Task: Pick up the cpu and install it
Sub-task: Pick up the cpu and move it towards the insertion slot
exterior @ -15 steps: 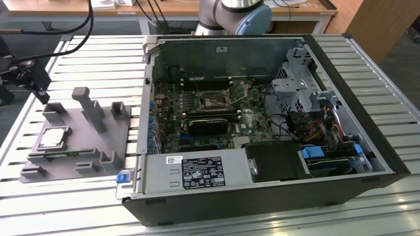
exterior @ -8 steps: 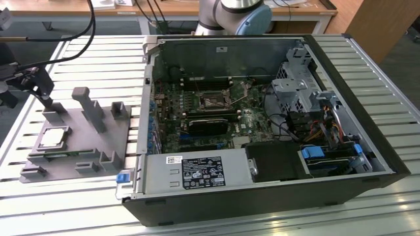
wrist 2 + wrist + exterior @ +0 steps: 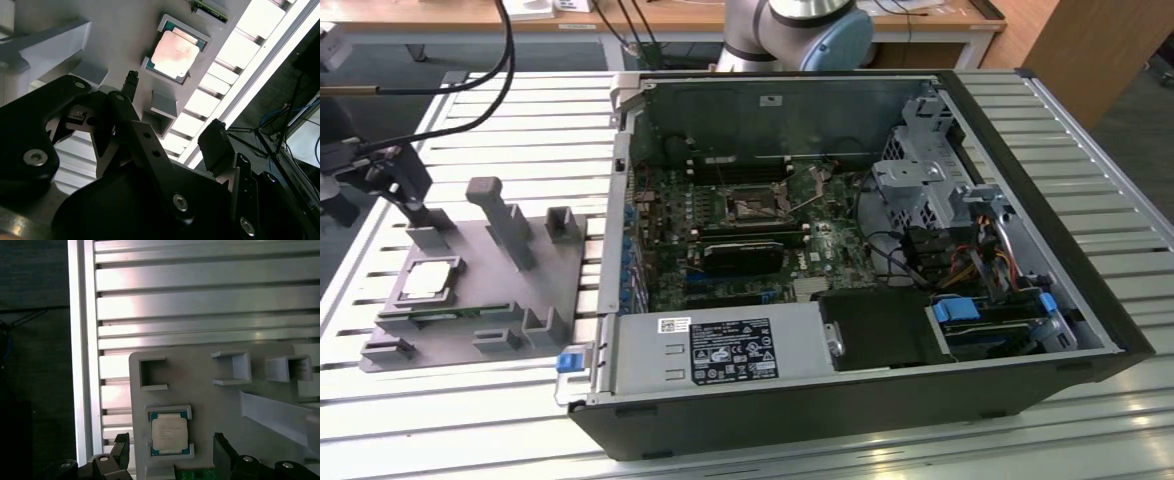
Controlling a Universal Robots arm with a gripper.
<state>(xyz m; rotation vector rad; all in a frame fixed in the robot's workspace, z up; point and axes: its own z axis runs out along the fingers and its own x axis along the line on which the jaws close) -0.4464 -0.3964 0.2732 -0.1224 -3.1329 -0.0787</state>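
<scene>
The cpu [image 3: 170,434] lies flat in its pocket on the grey tray [image 3: 210,405], not yet lifted. It is directly under the tool [image 3: 172,452], whose fingers [image 3: 224,454] are spread, one on each side of the chip and apart from it. Pick and install both remain, I'd say. The pocket's low rim hugs the chip, and a post [image 3: 500,215] rises near the tool. The socket [image 3: 750,207] sits well away from the tool, hemmed in by the open case [image 3: 854,400] on the counter [image 3: 200,300].

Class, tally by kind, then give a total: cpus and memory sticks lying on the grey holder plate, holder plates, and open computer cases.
cpu: 1
memory stick: 1
grey holder plate: 1
open computer case: 1
Total: 4
</scene>
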